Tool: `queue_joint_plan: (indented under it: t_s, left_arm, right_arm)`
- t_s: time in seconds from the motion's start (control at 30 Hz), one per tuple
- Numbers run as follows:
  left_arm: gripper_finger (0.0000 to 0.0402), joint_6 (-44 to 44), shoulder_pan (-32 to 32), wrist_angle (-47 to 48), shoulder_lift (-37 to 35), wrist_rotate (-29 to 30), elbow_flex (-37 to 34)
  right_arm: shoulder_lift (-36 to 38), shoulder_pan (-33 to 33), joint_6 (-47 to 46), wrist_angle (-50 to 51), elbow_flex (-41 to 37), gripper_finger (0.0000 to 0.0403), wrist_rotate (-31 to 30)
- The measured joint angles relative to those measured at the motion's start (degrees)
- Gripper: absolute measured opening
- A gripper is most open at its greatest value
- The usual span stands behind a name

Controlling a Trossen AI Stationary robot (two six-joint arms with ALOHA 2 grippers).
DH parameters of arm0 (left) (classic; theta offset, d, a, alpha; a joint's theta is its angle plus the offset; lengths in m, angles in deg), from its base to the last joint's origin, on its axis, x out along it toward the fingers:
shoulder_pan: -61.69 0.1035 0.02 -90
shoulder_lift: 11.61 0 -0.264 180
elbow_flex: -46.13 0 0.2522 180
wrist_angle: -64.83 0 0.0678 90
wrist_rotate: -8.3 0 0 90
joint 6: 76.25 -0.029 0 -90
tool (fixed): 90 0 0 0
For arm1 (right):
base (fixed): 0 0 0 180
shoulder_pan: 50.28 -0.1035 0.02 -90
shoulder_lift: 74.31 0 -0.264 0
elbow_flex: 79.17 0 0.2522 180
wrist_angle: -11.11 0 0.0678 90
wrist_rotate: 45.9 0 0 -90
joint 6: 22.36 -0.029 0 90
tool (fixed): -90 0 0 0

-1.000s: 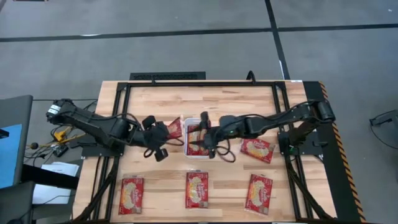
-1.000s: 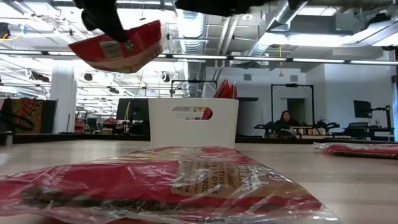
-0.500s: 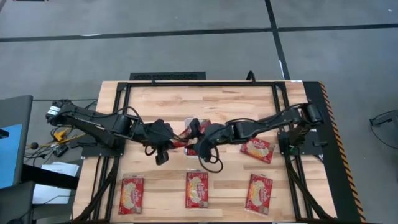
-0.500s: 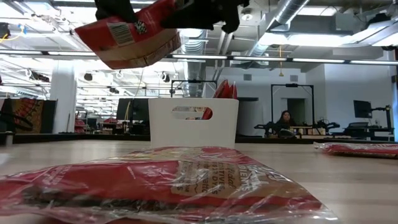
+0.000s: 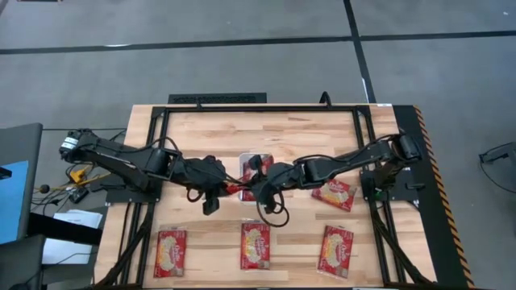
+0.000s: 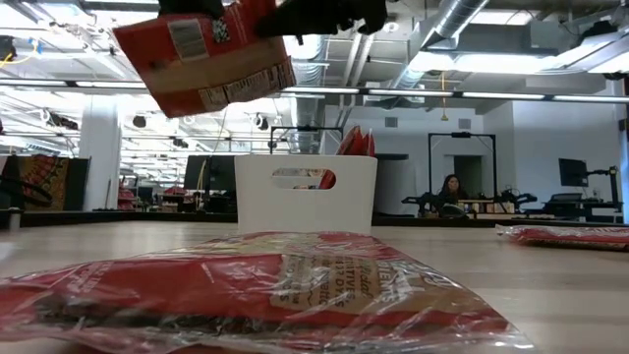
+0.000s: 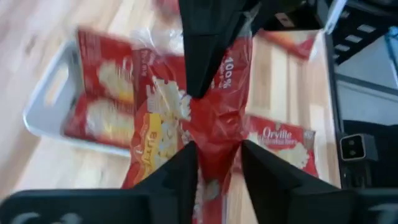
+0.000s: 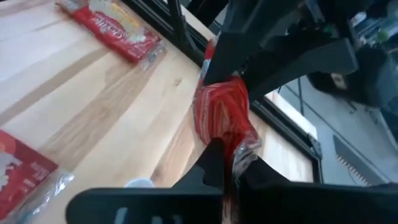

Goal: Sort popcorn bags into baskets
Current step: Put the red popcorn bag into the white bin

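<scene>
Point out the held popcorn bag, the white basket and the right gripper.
held popcorn bag (image 6: 206, 59), low view, its printed back face.
white basket (image 6: 305, 211), low view, its front wall below the handle slot.
right gripper (image 8: 229, 169), right wrist view, between its fingertips.
</scene>
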Motion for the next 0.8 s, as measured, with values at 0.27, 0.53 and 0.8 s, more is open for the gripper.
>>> queue_joint_plan:
  t_s: [0.27,0.53,0.8]
  left_arm:
    - [0.019,-7.3,-0.6,0.0,-5.9,3.0,0.1]
    - [0.0225,-10.1,-7.1,4.3,-12.5,14.8,0.1]
    - [0.0226,-12.1,-15.7,-1.8,-12.4,26.1,-6.0]
  right_arm:
    - [7.3,2.0,-4.0,5.1,0.0,0.0005,3.7]
    - [13.7,6.6,-8.1,8.5,-3.6,0.0004,16.3]
    - [20.9,10.2,-12.8,-8.1,-18.2,0.0004,33.7]
